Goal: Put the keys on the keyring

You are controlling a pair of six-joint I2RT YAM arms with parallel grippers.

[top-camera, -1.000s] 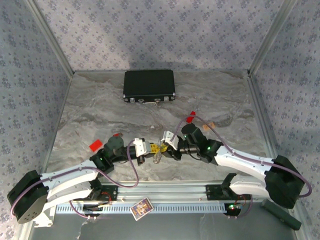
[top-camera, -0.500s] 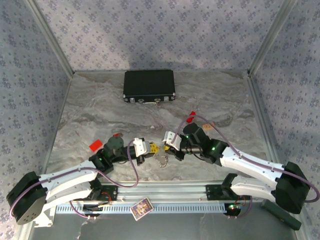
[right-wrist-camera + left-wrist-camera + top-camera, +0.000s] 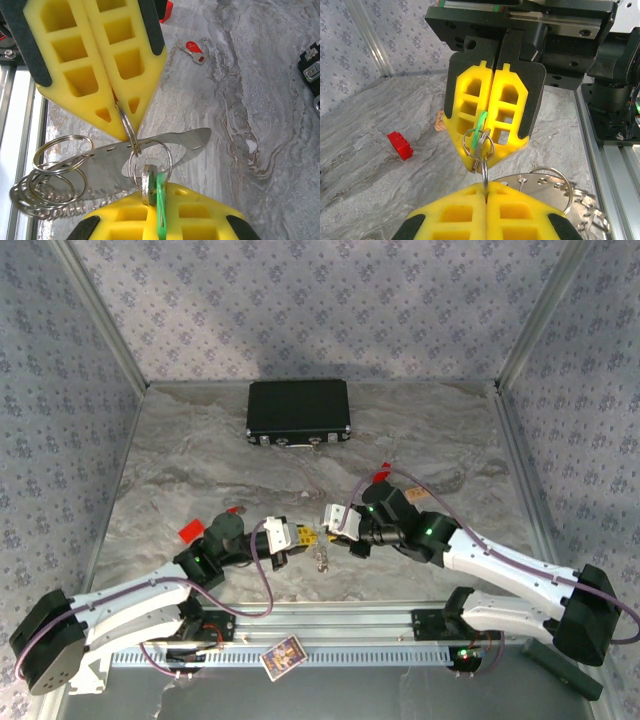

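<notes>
Left gripper (image 3: 485, 190) is closed tight on one split ring of the keyring (image 3: 190, 141). Right gripper (image 3: 152, 189) is closed on a green-headed key (image 3: 160, 215), tip to tip with the left. The keyring hangs between them above the worktop (image 3: 260, 100), near its front edge, spare rings bunched at one end. A red-headed key (image 3: 194, 48) lies apart on the worktop.

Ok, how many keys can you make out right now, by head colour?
green key: 1, pinched in the right gripper
red key: 1, lying loose on the table
Total: 2
</notes>
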